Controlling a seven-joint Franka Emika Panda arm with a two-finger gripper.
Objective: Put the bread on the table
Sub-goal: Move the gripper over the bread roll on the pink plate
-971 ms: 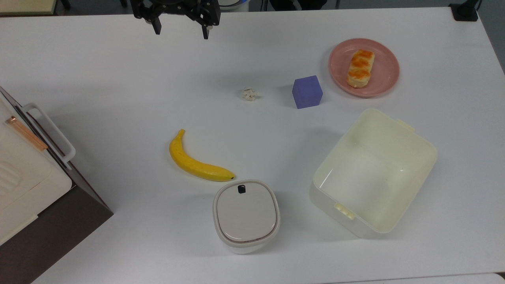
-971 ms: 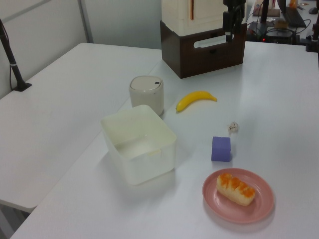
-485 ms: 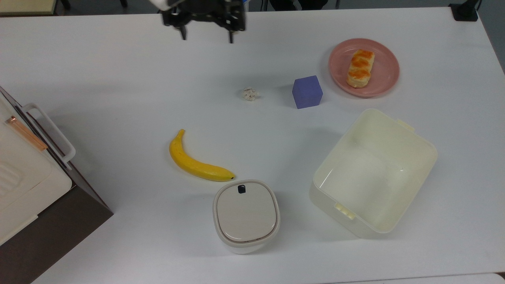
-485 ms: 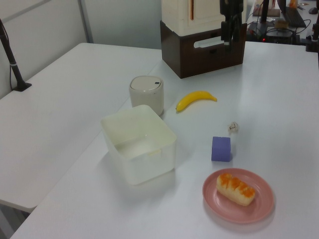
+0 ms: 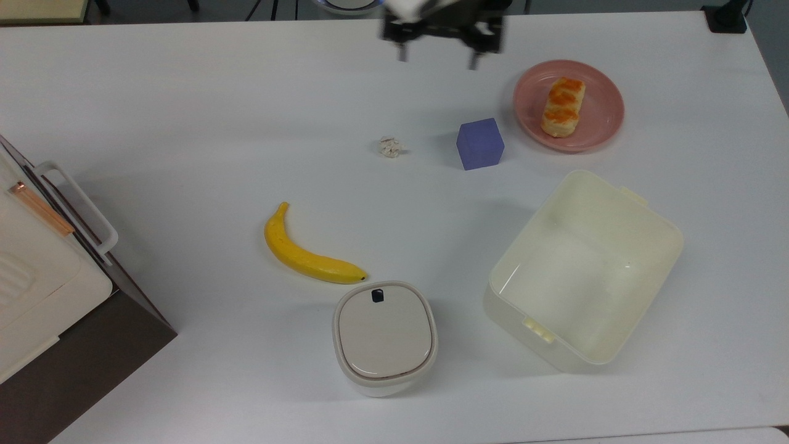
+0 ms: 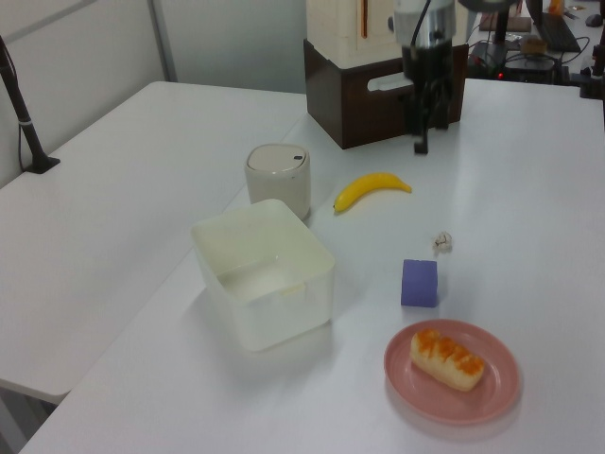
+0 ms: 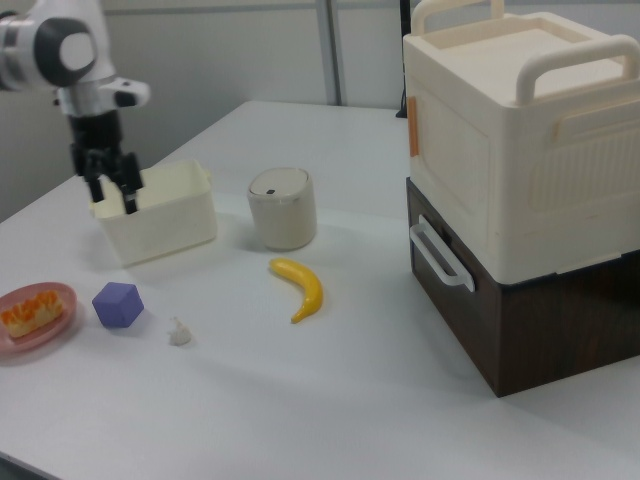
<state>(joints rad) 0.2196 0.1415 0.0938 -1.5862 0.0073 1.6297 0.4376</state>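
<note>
Tool (image 5: pixel 437 57) open — bread (image 5: pixel 563 106) plated, well apart

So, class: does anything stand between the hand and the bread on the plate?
Nothing visible does. In the top view the hand, open, hangs to the left of the plate where the bread lies. The purple cube sits below that line, beside the plate, out of the way.

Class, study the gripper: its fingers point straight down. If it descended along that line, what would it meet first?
Probably bare table. The open gripper hangs beside the pink plate holding the bread, with nothing beneath it, though depth is uncertain.
</note>
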